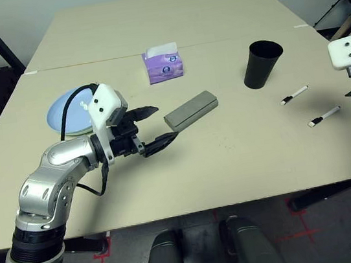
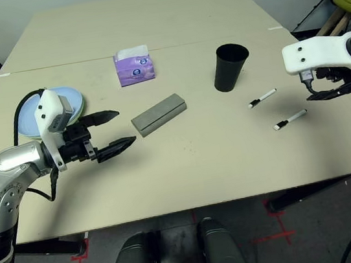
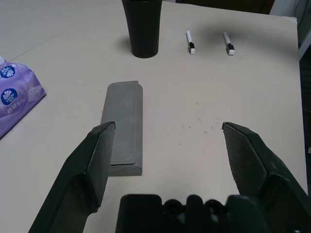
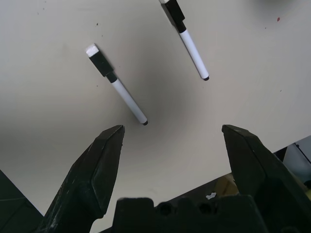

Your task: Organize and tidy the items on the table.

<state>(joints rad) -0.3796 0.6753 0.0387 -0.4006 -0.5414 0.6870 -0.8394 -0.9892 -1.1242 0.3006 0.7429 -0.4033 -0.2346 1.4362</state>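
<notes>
Table (image 1: 232,163) holds it all. Plates (image 1: 62,115) sit stacked behind the left gripper (image 1: 150,128), light blue on top. Left gripper is wide open, empty; case (image 1: 190,110) lies just ahead of its fingertips, cup (image 1: 262,63) farther ahead. Right gripper (image 2: 342,85) is also spread open, empty, hovering near the table's edge, two pens (image 4: 116,85) just ahead of it, side by side, apart.

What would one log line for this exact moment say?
left gripper: open, empty, beside grey glasses case | right gripper: open, above two white pens | black cup: upright
</notes>
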